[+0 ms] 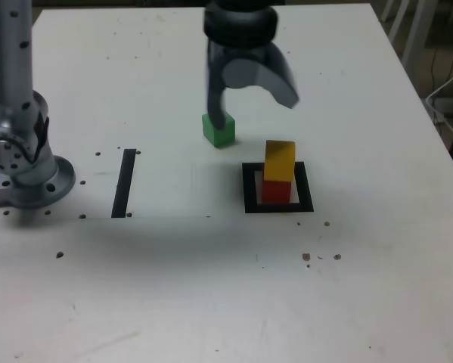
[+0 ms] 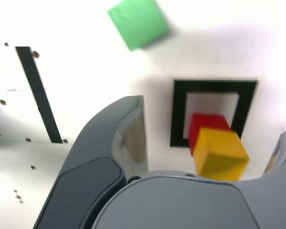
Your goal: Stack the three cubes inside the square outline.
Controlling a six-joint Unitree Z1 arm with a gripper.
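My moving pincer (image 1: 250,87) smears into blur; bright glare whitens the table (image 2: 100,71) beneath me, shadows soft.

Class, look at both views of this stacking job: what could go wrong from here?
The yellow cube sits on the red cube, apparently not quite flush, so a bump from the open gripper might topple it. The green cube lies outside the outline, turned at an angle to it, so a careless grasp could pinch its corners and twist it. A third layer might also tip if set down off-centre.
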